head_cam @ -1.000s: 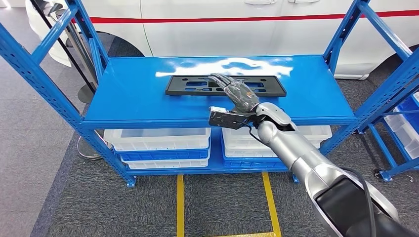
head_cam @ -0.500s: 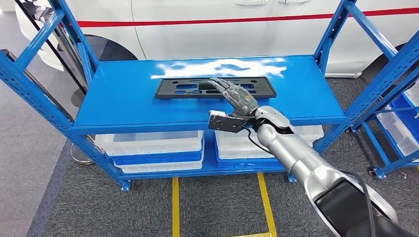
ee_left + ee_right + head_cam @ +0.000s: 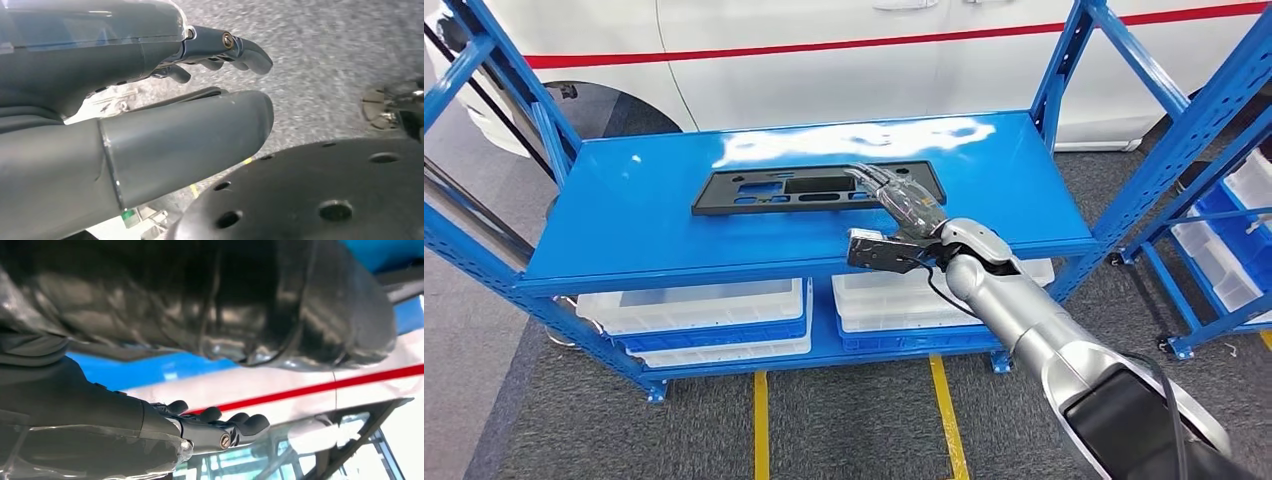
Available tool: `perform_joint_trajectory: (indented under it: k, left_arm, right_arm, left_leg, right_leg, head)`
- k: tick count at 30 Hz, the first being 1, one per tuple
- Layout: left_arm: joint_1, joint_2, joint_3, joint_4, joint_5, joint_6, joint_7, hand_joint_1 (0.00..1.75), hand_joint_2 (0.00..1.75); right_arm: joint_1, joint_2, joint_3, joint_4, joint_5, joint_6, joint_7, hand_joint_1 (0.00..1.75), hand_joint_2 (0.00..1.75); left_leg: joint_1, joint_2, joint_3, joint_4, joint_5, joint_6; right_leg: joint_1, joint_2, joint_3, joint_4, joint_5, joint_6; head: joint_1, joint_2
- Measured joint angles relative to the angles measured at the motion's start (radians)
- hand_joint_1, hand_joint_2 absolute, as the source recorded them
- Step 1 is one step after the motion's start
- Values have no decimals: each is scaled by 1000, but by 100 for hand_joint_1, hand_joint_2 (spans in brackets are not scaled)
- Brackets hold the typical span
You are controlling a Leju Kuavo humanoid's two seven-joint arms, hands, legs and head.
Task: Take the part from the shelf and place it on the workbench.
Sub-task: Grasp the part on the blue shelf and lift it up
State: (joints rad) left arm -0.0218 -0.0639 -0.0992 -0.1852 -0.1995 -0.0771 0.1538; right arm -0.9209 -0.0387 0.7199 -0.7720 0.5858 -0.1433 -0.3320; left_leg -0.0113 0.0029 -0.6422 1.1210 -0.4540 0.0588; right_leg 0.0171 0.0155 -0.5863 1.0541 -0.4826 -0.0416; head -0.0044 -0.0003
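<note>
The part is a long flat black plastic panel with several cut-outs, lying across the middle of the blue shelf. My right hand reaches over the shelf's front edge, fingers stretched out flat above the panel's right end and holding nothing; I cannot tell whether they touch it. The right wrist view shows that right hand with its fingers spread away from the thumb and nothing between them. My left hand hangs over the grey floor, fingers loosely apart and empty.
White bins sit on the lower level beneath the shelf. Blue uprights frame the shelf at both ends. A second blue rack stands at the right. Behind is a white car with a red stripe. Yellow lines mark the floor.
The camera has shifted, so the shelf and panel sit further left in the picture. My right hand now lies over the panel's right end instead of its middle.
</note>
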Motion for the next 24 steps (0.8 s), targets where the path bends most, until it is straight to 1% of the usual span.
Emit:
perform_joint_trajectory:
  k: [1, 2, 3, 5, 6, 7, 8, 9, 10, 11, 12, 13, 14, 15, 16, 17, 18, 19, 20, 21, 22, 23, 24]
  left_arm:
    - [0, 1, 0, 1, 0, 1, 0, 0, 0]
    - [-1, 2, 0, 1, 0, 2, -1, 0, 0]
    - [-2, 1, 0, 2, 0, 3, -1, 0, 0]
    - [-3, -1, 0, 2, 0, 6, -2, 0, 0]
    - [-3, -2, 1, 2, 0, 7, -1, 0, 0]
    - [-2, -3, 1, 2, -1, 9, -1, 0, 0]
    - [-2, -4, 1, 2, -1, 9, 0, 0, 0]
    - [-2, -5, 1, 2, -1, 10, 0, 0, 0]
    - [-2, -7, 1, 2, -1, 10, 0, 0, 0]
    - [-2, -9, 2, 2, -1, 10, 0, 0, 0]
    - [-1, -10, 2, 2, -1, 11, 0, 0, 0]
    - [-1, -11, 2, 2, -1, 12, 0, 0, 0]
    - [0, -12, 2, 2, -1, 14, 0, 0, 0]
    - [1, -12, 2, 3, -1, 15, 0, 0, 0]
    - [0, -12, 3, 3, -1, 16, 0, 0, 0]
    - [-2, -12, 3, 4, -1, 17, -1, 0, 0]
    - [-4, -12, 3, 4, -1, 18, -1, 0, 0]
    - [-6, -12, 4, 4, -1, 18, -1, 0, 0]
    - [-7, -12, 4, 4, -1, 18, -1, 0, 0]
    - [-7, -12, 4, 4, -1, 18, -1, 0, 0]
    - [-7, -12, 4, 4, -1, 18, -1, 0, 0]
    - [-6, -12, 4, 4, -1, 18, -1, 0, 0]
    - [-6, -12, 4, 4, -1, 18, -1, 0, 0]
  right_arm:
    - [0, 0, 0, -2, 0, 2, 2, 0, 0]
    - [2, 0, 0, -5, 0, 5, 3, 0, 0]
    - [5, 0, 0, -8, 0, 8, 5, 0, 0]
    - [11, 0, 0, -15, 0, 11, 7, 0, 0]
    - [9, -1, 0, -18, 0, 12, 8, 0, 0]
    - [7, -1, 0, -20, 1, 13, 9, 0, 0]
    - [5, -2, 0, -21, 1, 14, 10, 0, 0]
    - [7, -2, 0, -22, 2, 15, 10, 0, 0]
    - [12, -3, 0, -23, 2, 15, 10, 0, 0]
    - [18, -3, 0, -23, 3, 16, 10, 0, 0]
    - [22, -4, 0, -23, 3, 16, 10, 0, 0]
    - [24, -5, 0, -23, 3, 16, 11, 0, 0]
    - [24, -6, 0, -24, 3, 16, 11, 0, 0]
    - [24, -8, 0, -24, 3, 18, 12, 0, 0]
    - [24, -9, 0, -25, 3, 20, 14, 0, 0]
    - [26, -10, 0, -27, 3, 23, 16, 0, 0]
    - [27, -11, 0, -29, 4, 26, 18, 0, 0]
    - [28, -12, 0, -32, 4, 27, 19, 0, 0]
    - [30, -13, 0, -35, 4, 27, 19, 0, 0]
    - [29, -14, 0, -37, 4, 27, 19, 0, 0]
    - [29, -14, 0, -39, 4, 26, 19, 0, 0]
    - [30, -14, 0, -40, 4, 27, 18, 0, 0]
    - [33, -14, 0, -41, 4, 27, 18, 0, 0]
  left_leg:
    - [-9, -2, 17, -46, 15, 18]
    - [-14, -2, 27, -72, 14, 30]
    - [-17, -1, 36, -92, 12, 34]
    - [-13, 0, 66, -131, 15, 31]
    - [-9, 2, 82, -144, 17, 27]
    - [-5, 3, 96, -153, 17, 22]
    - [-2, 3, 103, -156, 15, 19]
    - [0, 4, 108, -156, 10, 15]
    - [3, 3, 114, -155, 3, 9]
    - [8, 3, 122, -154, -5, 3]
    - [13, 2, 132, -152, -14, -3]
    - [18, 1, 143, -148, -26, -10]
    - [23, 2, 151, -143, -39, -19]
    - [26, 2, 158, -137, -51, -28]
    - [28, 2, 160, -133, -62, -37]
    - [28, 3, 161, -130, -68, -46]
    - [27, 4, 162, -129, -71, -51]
    - [27, 5, 161, -125, -72, -55]
    - [28, 5, 158, -109, -69, -59]
    - [29, 5, 143, -75, -68, -62]
    - [30, 4, 114, -23, -72, -65]
    - [31, 4, 75, 41, -87, -68]
    - [31, 4, 31, 102, -112, -70]
  right_leg:
    - [-2, 1, 3, -3, -3, 3]
    - [-5, 1, 4, -3, 0, 8]
    - [-7, 1, 6, -4, 6, 14]
    - [-8, -1, 9, 2, 12, 25]
    - [-9, -2, 3, 17, 4, 31]
    - [-10, -3, -15, 50, -13, 37]
    - [-15, -4, -43, 97, -34, 45]
    - [-21, -4, -81, 152, -55, 53]
    - [-27, -5, -117, 196, -66, 62]
    - [-33, -6, -141, 213, -59, 70]
    - [-39, -8, -149, 199, -34, 78]
    - [-44, -11, -139, 149, 9, 85]
    - [-48, -15, -120, 86, 54, 90]
    - [-48, -18, -106, 31, 81, 91]
    - [-46, -20, -97, -5, 98, 84]
    - [-42, -21, -96, -19, 100, 74]
    - [-38, -20, -99, -19, 94, 61]
    - [-38, -18, -95, -18, 95, 49]
    - [-39, -16, -89, -19, 92, 42]
    - [-41, -14, -80, -21, 87, 34]
    - [-42, -12, -69, -23, 80, 29]
    - [-42, -12, -60, -25, 73, 24]
    - [-40, -11, -52, -25, 66, 21]
  head:
    - [0, 0]
    - [0, 0]
    - [-1, 0]
    - [0, 0]
    - [1, 0]
    - [2, 0]
    - [3, 0]
    - [3, 0]
    - [2, 0]
    - [2, 0]
    - [3, 0]
    - [3, 0]
    - [3, 0]
    - [3, 0]
    - [4, 0]
    - [5, 0]
    - [6, 0]
    - [6, 0]
    - [6, 0]
    - [5, 0]
    - [4, 0]
    - [3, 0]
    - [3, 0]
